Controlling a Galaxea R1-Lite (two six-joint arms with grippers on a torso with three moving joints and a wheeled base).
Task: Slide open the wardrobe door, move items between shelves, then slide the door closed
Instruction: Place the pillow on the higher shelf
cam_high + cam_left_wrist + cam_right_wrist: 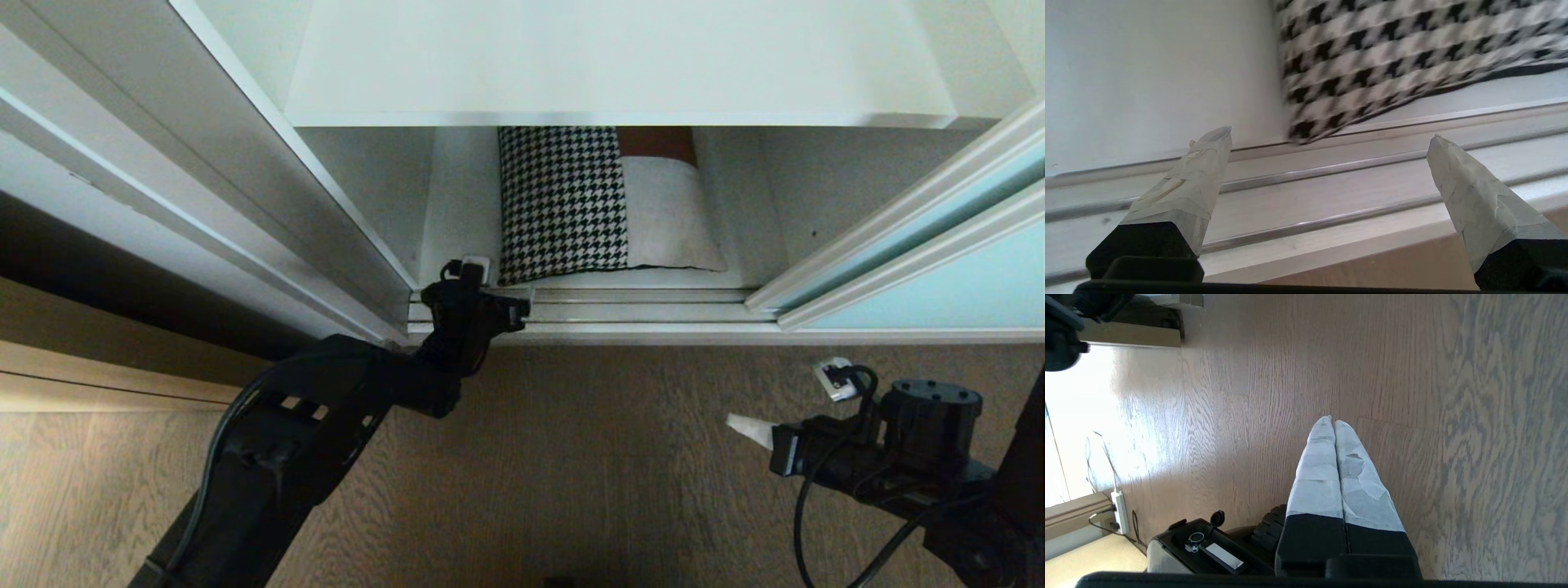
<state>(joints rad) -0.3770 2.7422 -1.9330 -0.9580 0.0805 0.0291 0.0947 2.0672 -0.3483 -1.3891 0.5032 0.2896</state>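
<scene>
We see the door slid aside to the right, leaving the wardrobe open. The cushion lies on the bottom shelf, partly under the upper shelf, its front edge near the track. Our left gripper hovers over the track near the cushion's houndstooth corner, fingers spread wide and empty. Our right gripper hangs above the floor, fingers pressed together, holding nothing.

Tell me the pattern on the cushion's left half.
Black-and-white houndstooth on the cushion, clearest in the head view.
</scene>
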